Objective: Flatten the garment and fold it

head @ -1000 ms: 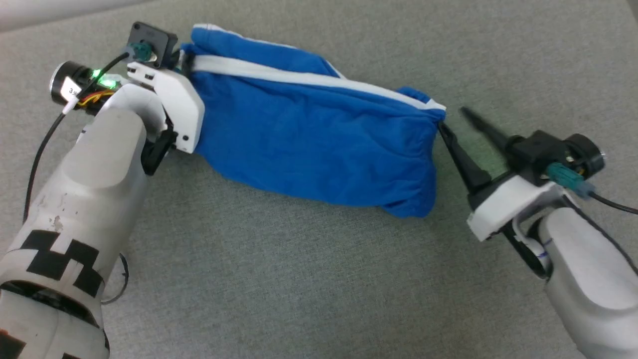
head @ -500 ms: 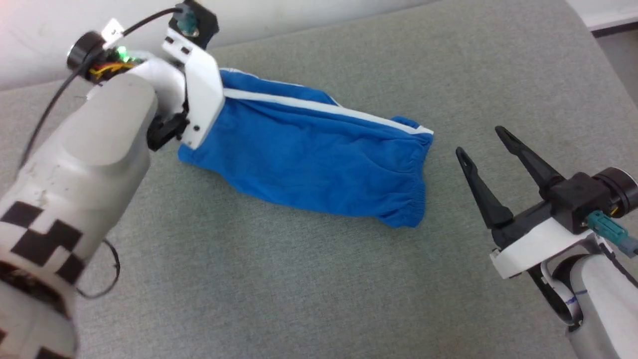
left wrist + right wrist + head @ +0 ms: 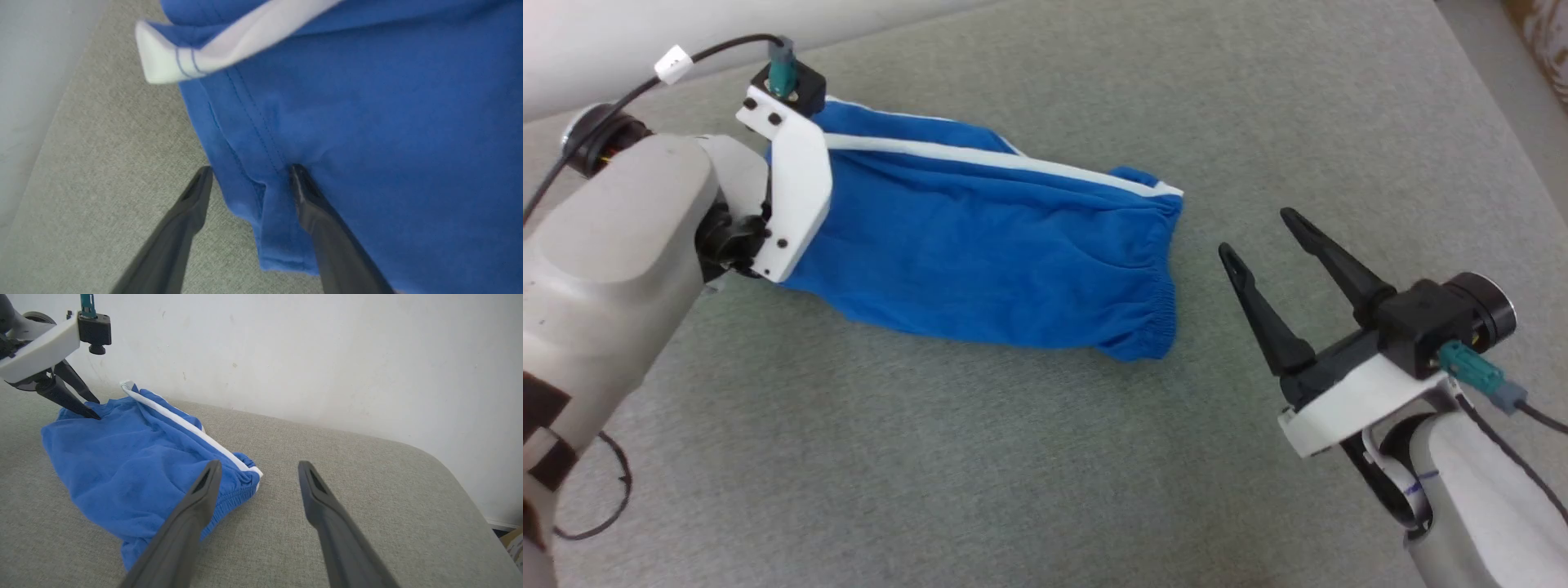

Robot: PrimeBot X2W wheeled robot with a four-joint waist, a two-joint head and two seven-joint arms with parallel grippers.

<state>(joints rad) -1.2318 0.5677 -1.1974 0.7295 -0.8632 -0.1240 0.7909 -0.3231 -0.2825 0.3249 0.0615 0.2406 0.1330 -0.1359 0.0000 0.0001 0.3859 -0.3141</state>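
The garment [image 3: 980,261], bright blue with a white side stripe [image 3: 980,155], lies slack and wrinkled on the grey cushioned surface [image 3: 1013,457]. My left gripper [image 3: 251,171] is open at the garment's left end. One finger rests on the fabric and the other on the bare surface, with the stitched hem [image 3: 245,155] between them. In the right wrist view the left gripper [image 3: 92,410] reaches down onto that end. My right gripper [image 3: 1256,232] is open and holds nothing. It hovers just right of the gathered waistband [image 3: 1164,302], clear of the cloth. The "3" print is hidden.
A pale wall [image 3: 327,355] runs along the far side of the surface, close behind the garment. The surface's rounded right edge [image 3: 1486,122] drops to the floor. A black cable loop [image 3: 613,498] hangs by my left forearm. Bare grey surface lies in front of the garment.
The head camera has shifted. My right gripper touched the garment's right corner a second ago and has drawn back to the right. The garment has gone slack on the surface.
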